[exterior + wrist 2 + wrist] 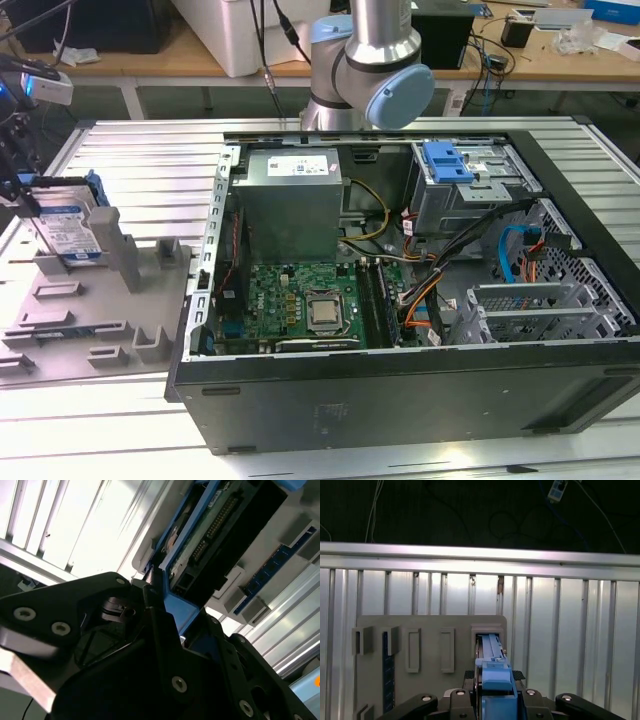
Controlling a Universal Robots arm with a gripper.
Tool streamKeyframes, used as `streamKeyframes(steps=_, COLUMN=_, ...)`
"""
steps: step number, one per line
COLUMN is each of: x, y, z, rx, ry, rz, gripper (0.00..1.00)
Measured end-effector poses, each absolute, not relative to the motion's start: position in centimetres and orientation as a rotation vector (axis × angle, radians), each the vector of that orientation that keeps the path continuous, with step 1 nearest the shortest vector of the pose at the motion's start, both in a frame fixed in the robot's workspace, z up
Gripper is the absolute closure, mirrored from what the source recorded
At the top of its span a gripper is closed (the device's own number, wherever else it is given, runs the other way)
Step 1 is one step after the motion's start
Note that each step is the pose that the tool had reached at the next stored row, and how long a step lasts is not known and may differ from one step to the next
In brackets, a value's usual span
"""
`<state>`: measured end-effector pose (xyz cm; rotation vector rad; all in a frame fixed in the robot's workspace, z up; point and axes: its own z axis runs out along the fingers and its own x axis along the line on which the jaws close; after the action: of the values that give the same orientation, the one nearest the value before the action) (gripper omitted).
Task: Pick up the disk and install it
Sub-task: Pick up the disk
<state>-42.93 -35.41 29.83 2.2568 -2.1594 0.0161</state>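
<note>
Clamping the flat silver disk by its blue plastic frame, the black gripper holds it upright

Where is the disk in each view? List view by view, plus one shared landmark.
Exterior view: the disk stands upright in the grey fixture at the exterior view's left.
First wrist view: the disk edge-on, blue frame nearest the camera.
Second wrist view: the disk close up, circuit-board side showing.
Shared landmark: the slatted metal table under it.
</note>
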Motion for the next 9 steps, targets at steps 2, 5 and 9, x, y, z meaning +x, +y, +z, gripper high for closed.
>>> streamKeyframes(steps=2, x=-42.9, y=-35.4, z=30.1, rx=2.257, ry=-2.159, rz=0.016, gripper=0.63)
streamKeyframes(steps=5, x=-42.9, y=-35.4, z=30.5, rx=2.257, ry=-2.159, rz=0.016, gripper=0.63)
streamKeyframes(steps=9, x=-42.9, y=-35.4, z=31.3, rx=2.257, ry=-2.16, rz=0.015, gripper=0.63)
